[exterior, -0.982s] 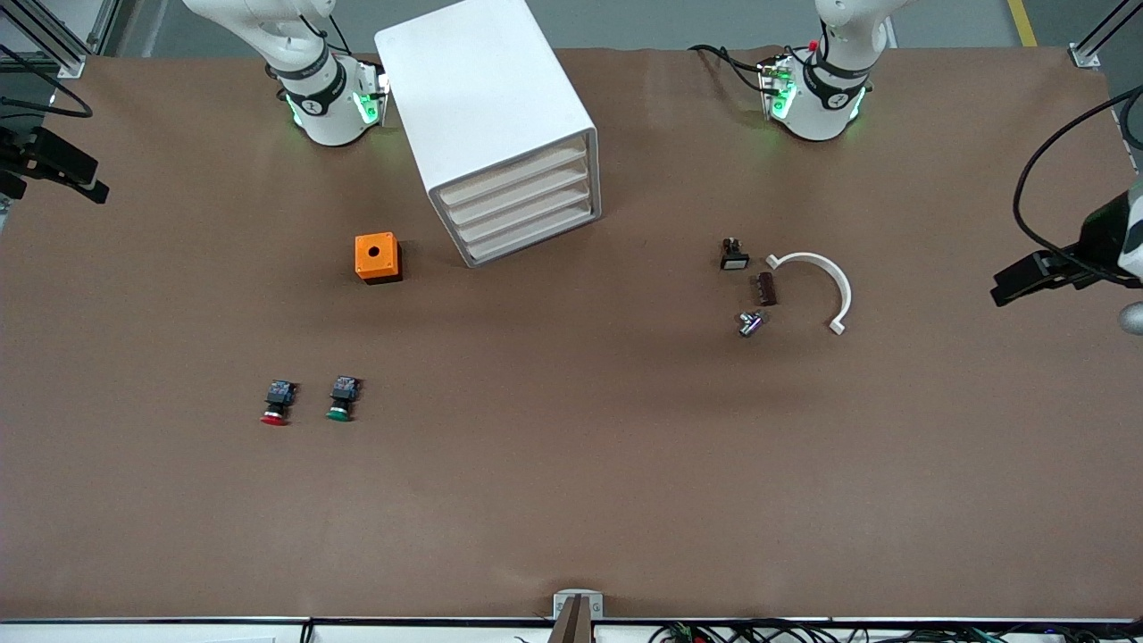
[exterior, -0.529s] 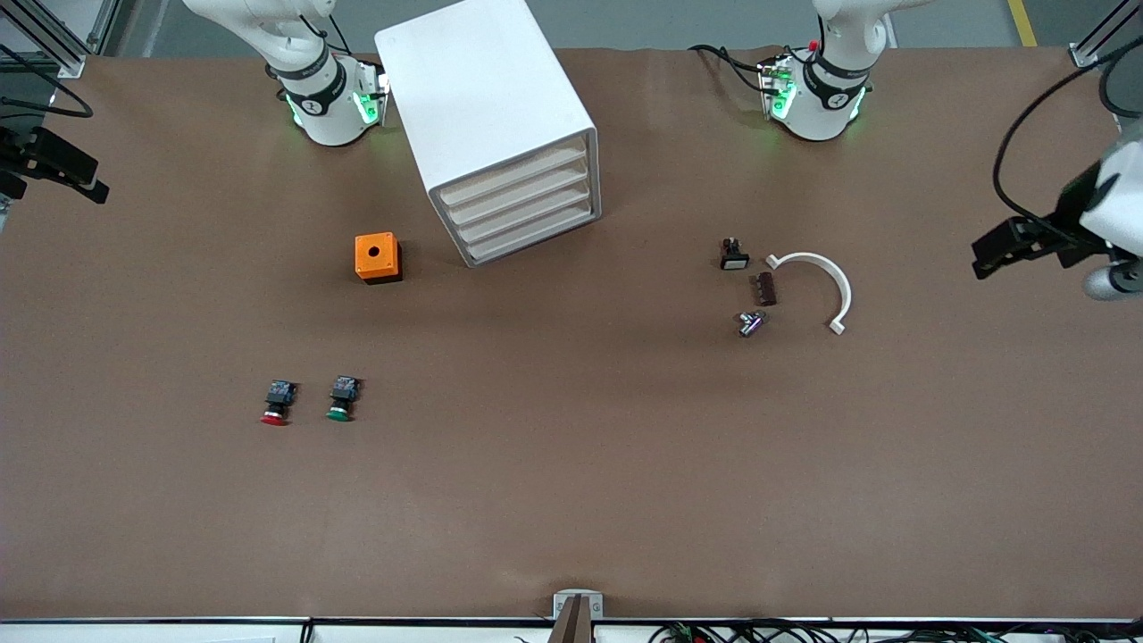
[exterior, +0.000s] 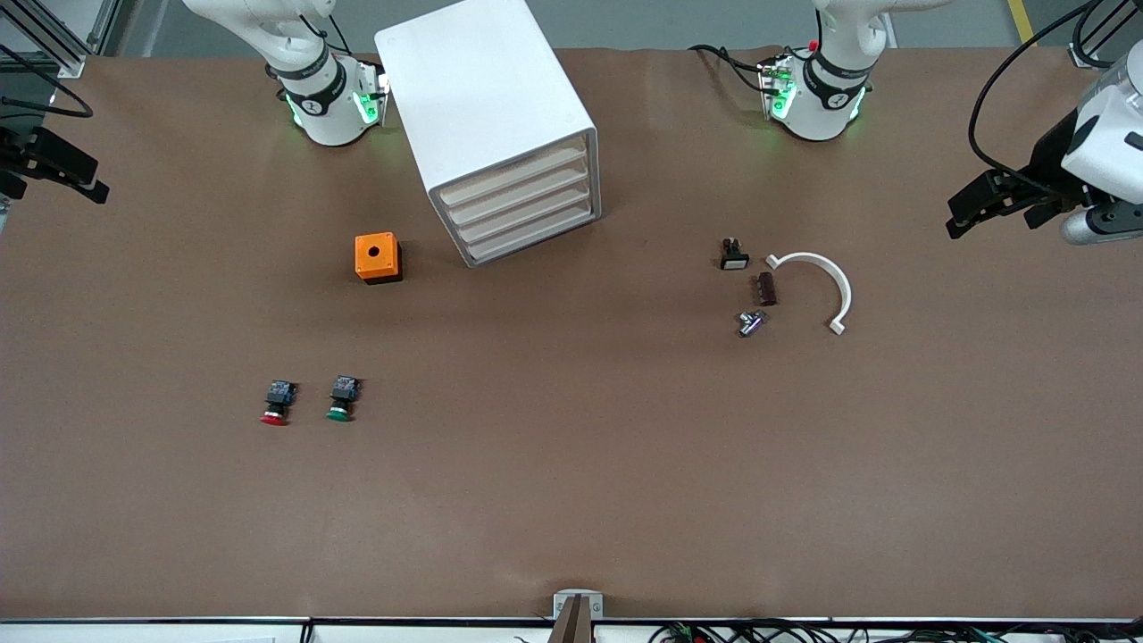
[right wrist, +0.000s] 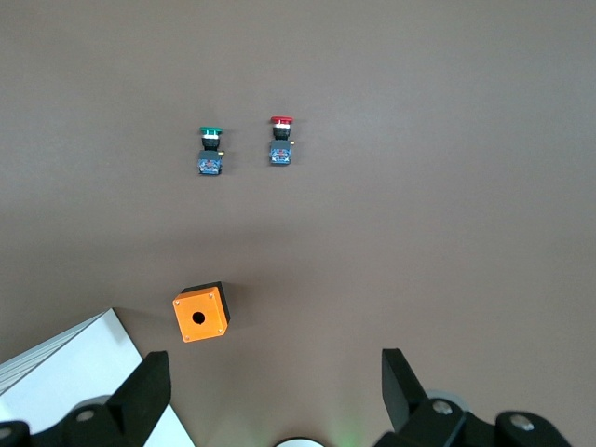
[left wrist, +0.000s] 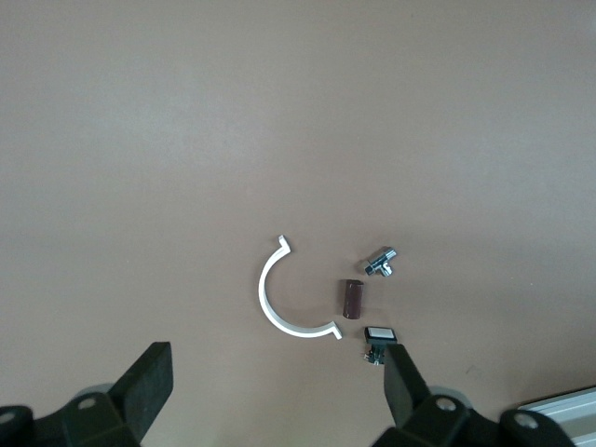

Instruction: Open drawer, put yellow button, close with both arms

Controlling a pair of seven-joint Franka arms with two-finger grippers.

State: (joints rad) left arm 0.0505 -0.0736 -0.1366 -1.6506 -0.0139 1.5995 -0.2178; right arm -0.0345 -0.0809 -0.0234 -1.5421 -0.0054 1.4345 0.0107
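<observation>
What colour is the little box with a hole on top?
Orange box, black underneath; the front view shows it best.

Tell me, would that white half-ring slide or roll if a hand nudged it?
Probably slide: the white half-ring lies flat on the brown mat. It looks thin and light, so it may spin. Its open arc likely flexes if squeezed.

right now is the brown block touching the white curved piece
Apart. The left wrist view shows bare table between the brown block and the white curved piece.
</observation>
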